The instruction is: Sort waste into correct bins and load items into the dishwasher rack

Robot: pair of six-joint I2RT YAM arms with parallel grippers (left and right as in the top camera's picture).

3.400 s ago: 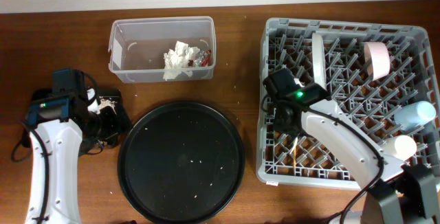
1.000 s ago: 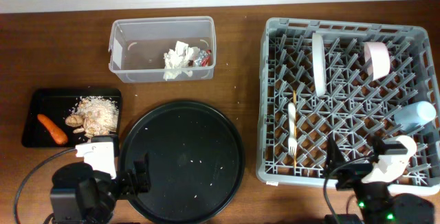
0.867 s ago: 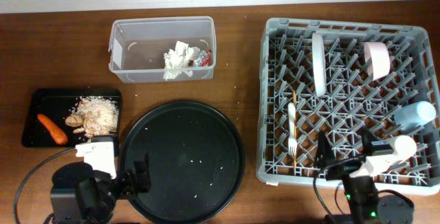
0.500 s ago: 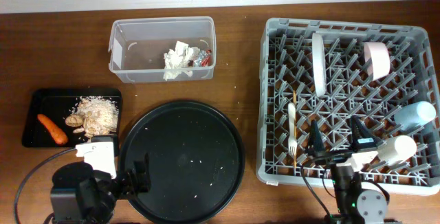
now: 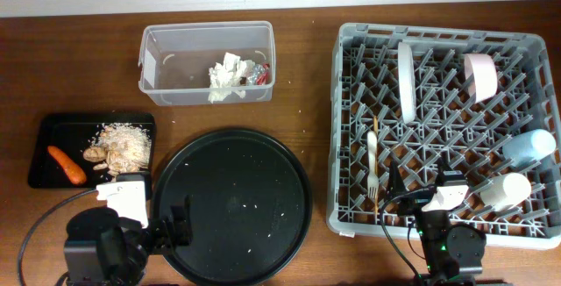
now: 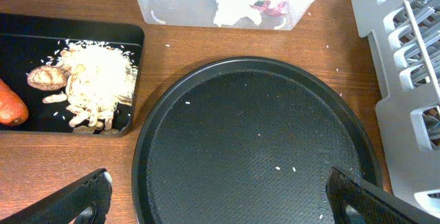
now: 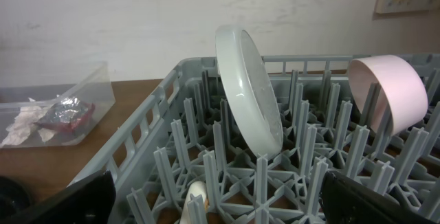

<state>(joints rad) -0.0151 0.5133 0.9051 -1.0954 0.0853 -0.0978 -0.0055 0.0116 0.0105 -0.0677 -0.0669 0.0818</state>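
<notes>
The grey dishwasher rack (image 5: 443, 36) holds an upright white plate-bowl (image 5: 406, 80) (image 7: 251, 93), a pinkish bowl (image 5: 479, 75) (image 7: 385, 90), a pale blue cup (image 5: 529, 147), a white cup (image 5: 506, 189), a white fork (image 5: 372, 165) and a thin chopstick (image 5: 376, 137). Tissues (image 5: 226, 77) and a red wrapper (image 5: 259, 74) lie in the clear tub (image 5: 175, 49). The shallow black tray (image 5: 53, 132) carries a carrot (image 5: 67, 164), rice-like crumbs (image 5: 125, 143) and a brown lump (image 5: 94, 153). My left gripper (image 6: 220, 203) is open above the round tray's left rim. My right gripper (image 7: 227, 207) is open over the rack's near edge.
A large round black tray (image 5: 231, 205) (image 6: 254, 148) with a few stray grains sits in the middle front. Both arm bases stand at the table's near edge. Bare wood shows between the tub, the trays and the rack.
The left arm has drawn back toward the near edge from the black tray, and the right has risen over the rack. Over the last second only the right wrist shifted left and turned; the left stayed still.
</notes>
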